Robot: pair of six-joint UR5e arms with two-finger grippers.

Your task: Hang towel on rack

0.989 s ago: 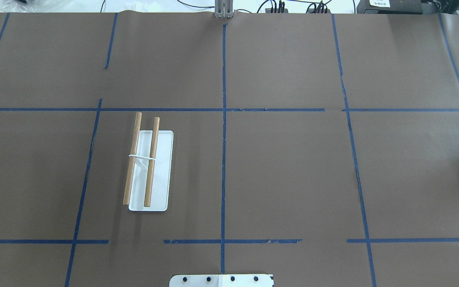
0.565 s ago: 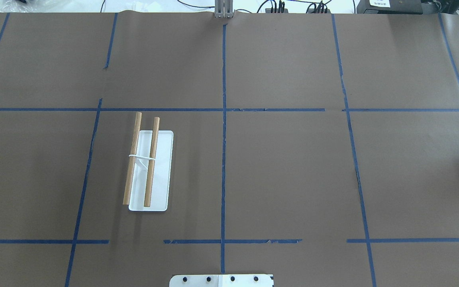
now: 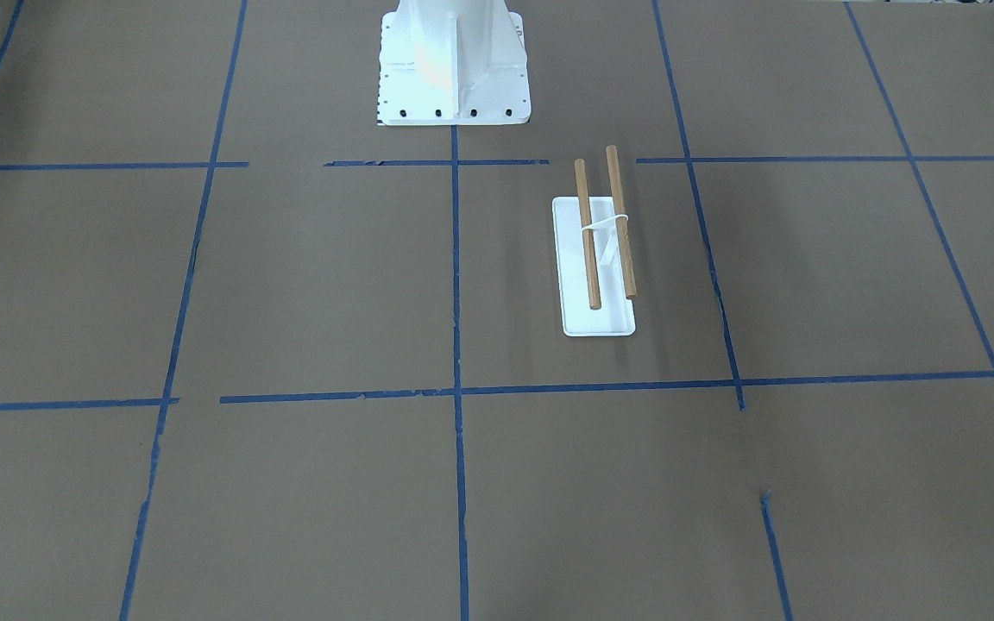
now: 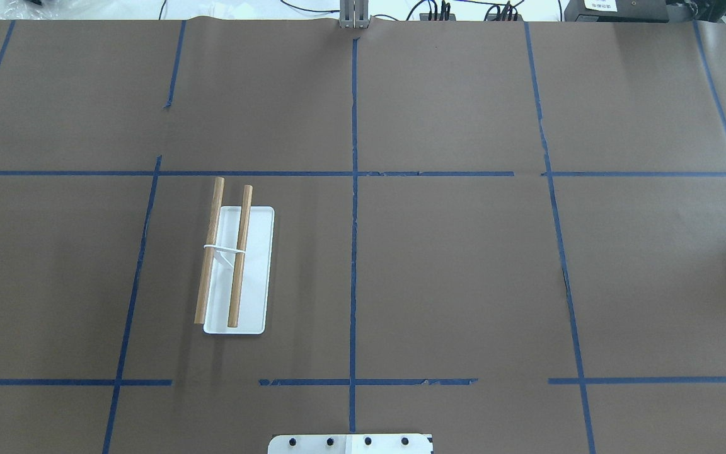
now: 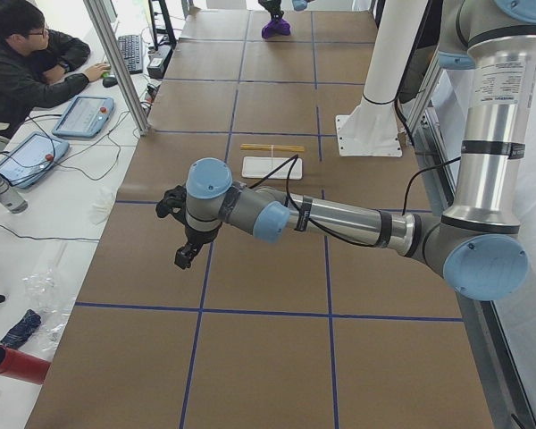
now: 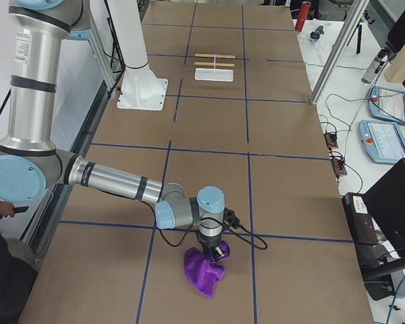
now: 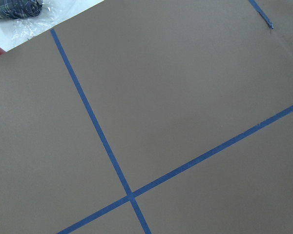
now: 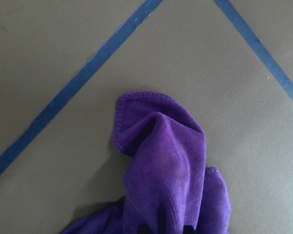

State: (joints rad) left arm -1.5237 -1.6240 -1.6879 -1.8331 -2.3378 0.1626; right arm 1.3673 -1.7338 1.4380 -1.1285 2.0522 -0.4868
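The rack (image 4: 237,265) has a flat white base and two parallel brown rods, and stands on the robot's left half of the table; it also shows in the front view (image 3: 600,259) and in the right side view (image 6: 214,67). The purple towel (image 6: 202,273) lies crumpled on the table's far right end. My right gripper (image 6: 214,253) is down on top of it. In the right wrist view the towel (image 8: 171,180) is bunched up between the dark fingertips (image 8: 142,229). My left gripper (image 5: 183,259) hovers over bare table at the left end; I cannot tell whether it is open or shut.
The white robot pedestal (image 3: 454,69) is bolted at the table's robot-side edge. Blue tape lines cross the brown table (image 4: 464,265). An operator (image 5: 27,63) sits at a side desk with tablets and cables. A red cylinder (image 5: 13,365) lies off the table's left end.
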